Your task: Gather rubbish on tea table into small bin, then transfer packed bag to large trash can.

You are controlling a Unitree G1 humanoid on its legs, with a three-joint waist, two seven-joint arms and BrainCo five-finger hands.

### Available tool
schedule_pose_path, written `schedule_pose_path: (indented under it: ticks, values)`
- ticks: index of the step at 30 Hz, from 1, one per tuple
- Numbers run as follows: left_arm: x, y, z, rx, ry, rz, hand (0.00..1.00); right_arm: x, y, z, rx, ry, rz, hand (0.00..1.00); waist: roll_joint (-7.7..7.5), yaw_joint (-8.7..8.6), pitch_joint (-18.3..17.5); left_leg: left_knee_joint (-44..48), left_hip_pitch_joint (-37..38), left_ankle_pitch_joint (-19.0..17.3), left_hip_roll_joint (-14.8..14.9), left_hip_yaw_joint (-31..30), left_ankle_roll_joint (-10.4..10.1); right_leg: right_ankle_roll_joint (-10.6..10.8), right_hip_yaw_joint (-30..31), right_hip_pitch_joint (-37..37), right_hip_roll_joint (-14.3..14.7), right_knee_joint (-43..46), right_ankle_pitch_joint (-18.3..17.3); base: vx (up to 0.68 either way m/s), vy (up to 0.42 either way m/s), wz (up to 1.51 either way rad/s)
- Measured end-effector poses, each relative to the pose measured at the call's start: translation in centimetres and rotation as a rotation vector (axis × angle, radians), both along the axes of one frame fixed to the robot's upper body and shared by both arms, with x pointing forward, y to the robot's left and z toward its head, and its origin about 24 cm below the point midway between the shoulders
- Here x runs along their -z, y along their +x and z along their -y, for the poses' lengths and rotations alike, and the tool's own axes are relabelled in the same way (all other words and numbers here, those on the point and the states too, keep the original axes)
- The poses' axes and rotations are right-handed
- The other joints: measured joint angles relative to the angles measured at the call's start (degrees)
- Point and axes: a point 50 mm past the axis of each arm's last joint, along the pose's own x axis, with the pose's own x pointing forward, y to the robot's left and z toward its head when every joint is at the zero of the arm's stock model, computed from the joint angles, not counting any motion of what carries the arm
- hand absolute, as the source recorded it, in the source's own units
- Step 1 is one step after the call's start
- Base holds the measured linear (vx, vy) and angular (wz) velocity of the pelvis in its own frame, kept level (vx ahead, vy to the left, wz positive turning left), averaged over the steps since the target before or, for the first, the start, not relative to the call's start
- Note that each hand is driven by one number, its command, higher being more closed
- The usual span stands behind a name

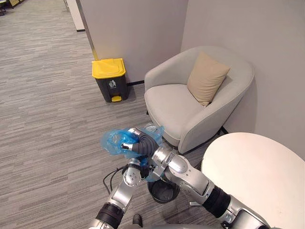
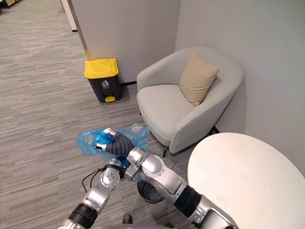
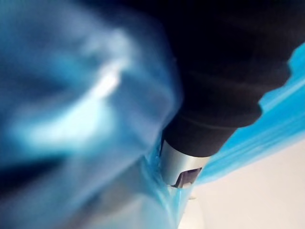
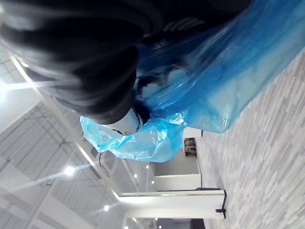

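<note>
A crumpled blue plastic bag (image 1: 112,141) is held up above the carpet, just over the small black bin (image 1: 164,192). My right hand (image 1: 138,144) reaches across from the right, and its fingers are curled round the bunched top of the bag (image 4: 143,143). My left hand (image 1: 136,168) sits right under the bag, pressed against the blue plastic (image 3: 71,109) and partly hidden by it and by the right arm. The large trash can (image 1: 110,78), dark with a yellow lid, stands shut by the wall further ahead. The white round tea table (image 1: 257,171) is at the right.
A light grey armchair (image 1: 181,102) with a tan cushion (image 1: 206,77) stands against the wall, between the table and the trash can. Grey striped carpet (image 1: 47,119) stretches open to the left and ahead toward the can.
</note>
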Motion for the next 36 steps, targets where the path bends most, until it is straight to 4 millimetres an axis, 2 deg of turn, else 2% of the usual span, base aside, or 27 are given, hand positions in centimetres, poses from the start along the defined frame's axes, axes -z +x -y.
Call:
schedule_pose_path:
  ticks: [10, 11, 14, 18, 22, 28, 31, 36]
  values:
    - [0.0, 0.1, -0.7, -0.037, -0.041, -0.012, 1.00, 0.1, 0.0, 0.1, 0.000, 0.000, -0.002, 1.00, 0.01, -0.12, 0.0, 0.0, 0.0, -0.2, 0.0, 0.2, -0.3, -0.3, 0.3, 0.0, 0.1, -0.8, 0.2, 0.00, 0.000, 0.00]
    - [0.0, 0.1, -0.8, -0.040, -0.041, -0.013, 1.00, 0.2, -0.1, 0.2, -0.002, 0.002, -0.006, 0.00, 0.02, -0.11, 0.0, 0.0, 0.0, -0.2, 0.0, 0.2, -0.3, -0.3, 0.3, 0.0, 0.1, -0.9, 0.2, 0.00, 0.000, 0.00]
    - [0.4, -0.2, -0.9, -0.046, -0.051, -0.032, 1.00, 0.6, -0.7, 0.8, 0.025, 0.005, 0.004, 0.00, 0.02, -0.17, 0.0, 0.0, 0.0, -0.2, 0.0, 0.3, -0.3, -0.3, 0.4, 0.0, 0.1, -1.0, 0.2, 0.01, 0.000, -0.01]
    - [1.2, -1.0, -1.1, -0.053, -0.064, -0.070, 1.00, 1.0, -0.4, 2.4, 0.115, -0.036, 0.075, 0.00, 0.02, -0.34, 0.0, 0.0, -0.2, -0.2, 0.0, 0.4, -0.3, -0.3, 0.6, 0.0, 0.1, -1.0, 0.2, 0.02, 0.001, -0.02]
    - [1.6, -1.5, -1.8, -0.094, -0.080, -0.088, 1.00, 1.4, -0.1, 4.0, 0.202, -0.162, 0.222, 0.00, 0.03, -0.53, 0.0, -0.4, -0.2, -0.2, 0.0, 0.4, -0.3, -0.2, 0.6, 0.0, 0.1, -1.0, 0.2, 0.00, 0.000, 0.00]
    - [1.3, -1.8, -2.8, -0.141, -0.090, -0.072, 1.00, 2.7, 0.1, 6.6, 0.336, -0.324, 0.310, 0.00, 0.03, -0.54, 0.0, -0.4, -0.3, -0.2, -0.5, 0.3, -0.2, -0.1, 0.3, -0.1, 0.0, -0.9, 0.1, 0.00, 0.000, 0.00]
    - [1.1, -2.0, -3.7, -0.179, -0.097, -0.059, 1.00, 2.7, 0.8, 8.6, 0.440, -0.428, 0.399, 0.00, 0.03, -0.64, 0.0, -0.4, -0.4, -0.2, -0.7, 0.1, -0.2, 0.1, 0.1, -0.1, -0.2, -0.8, 0.0, 0.00, 0.000, 0.01]
    - [1.0, -2.3, -4.3, -0.202, -0.090, -0.046, 1.00, 2.5, 1.2, 10.0, 0.510, -0.528, 0.509, 0.00, 0.03, -0.65, 0.0, -0.4, -0.4, -0.2, -0.9, 0.0, -0.2, 0.1, -0.1, -0.1, -0.2, -0.8, -0.1, 0.00, 0.000, 0.01]
